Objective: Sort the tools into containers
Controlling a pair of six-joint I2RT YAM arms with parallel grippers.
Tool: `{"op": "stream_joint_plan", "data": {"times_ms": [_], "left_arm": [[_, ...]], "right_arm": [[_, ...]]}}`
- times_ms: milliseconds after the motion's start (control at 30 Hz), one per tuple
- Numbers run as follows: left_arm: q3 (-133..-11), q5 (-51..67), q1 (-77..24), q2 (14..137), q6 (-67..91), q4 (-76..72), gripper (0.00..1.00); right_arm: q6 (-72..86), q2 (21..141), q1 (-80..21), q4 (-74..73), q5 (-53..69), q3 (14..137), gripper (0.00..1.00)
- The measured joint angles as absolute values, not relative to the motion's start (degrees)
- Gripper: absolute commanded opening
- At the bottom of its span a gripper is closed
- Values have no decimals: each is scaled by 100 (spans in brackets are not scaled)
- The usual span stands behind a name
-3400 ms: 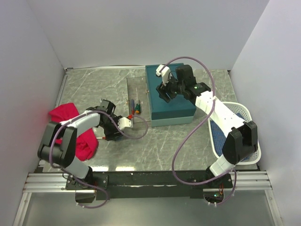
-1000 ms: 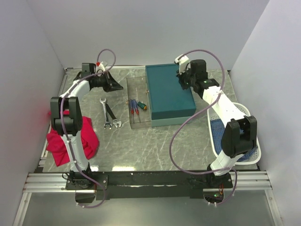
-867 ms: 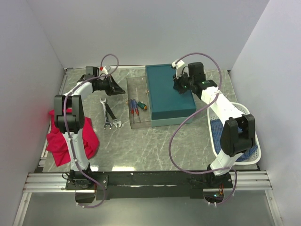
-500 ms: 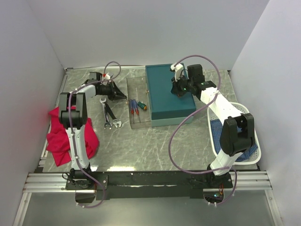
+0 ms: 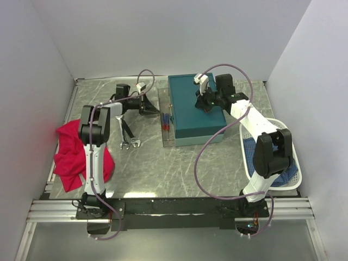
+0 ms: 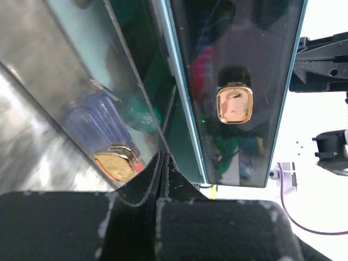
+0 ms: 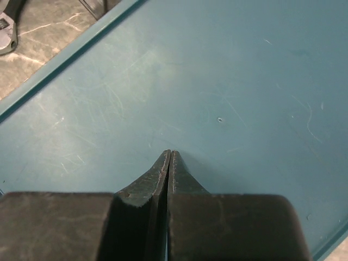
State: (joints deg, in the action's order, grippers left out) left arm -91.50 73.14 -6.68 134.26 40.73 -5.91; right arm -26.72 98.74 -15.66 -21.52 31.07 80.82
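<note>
The teal box (image 5: 197,111) stands at the back middle, its clear drawer partly open on the left side. Screwdrivers (image 5: 165,119) lie in the clear drawer; two blue handles show in it. My left gripper (image 5: 156,110) is shut and empty, its tips (image 6: 163,156) against the clear drawer's front. My right gripper (image 5: 202,104) is shut and empty, its tips (image 7: 169,153) on the teal top (image 7: 217,81). Two silver wrenches (image 5: 126,134) lie on the table at the left. The white basket (image 5: 283,136) sits at the right.
A red cloth (image 5: 68,157) lies bunched at the left edge beside the left arm. Gold knobs (image 6: 235,104) sit on the drawer fronts. White walls close the table in at the left, back and right. Cables loop above both arms.
My left arm swung right, pushing the clear drawer, which has slid in toward the teal box; the screwdrivers moved with it. My right gripper shifted slightly left.
</note>
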Motion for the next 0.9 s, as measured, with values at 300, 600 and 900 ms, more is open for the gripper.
{"op": "stream_joint_plan", "data": {"times_ms": [300,600,900], "left_arm": [[-9194,7524,-1105,13933,5483,-2322,1],[-9566,7638,-1282,14239,5618,-2401,2],[-9690,7669,-1345,14433,5994,-3000,7]], "right_arm": [[-2869,9942,-1767,-2086,3249,8099,0],[-2971,9959,-1841,-2062,3242,8106,0],[-3065,9983,-1984,-2005,3148,8108,0]]}}
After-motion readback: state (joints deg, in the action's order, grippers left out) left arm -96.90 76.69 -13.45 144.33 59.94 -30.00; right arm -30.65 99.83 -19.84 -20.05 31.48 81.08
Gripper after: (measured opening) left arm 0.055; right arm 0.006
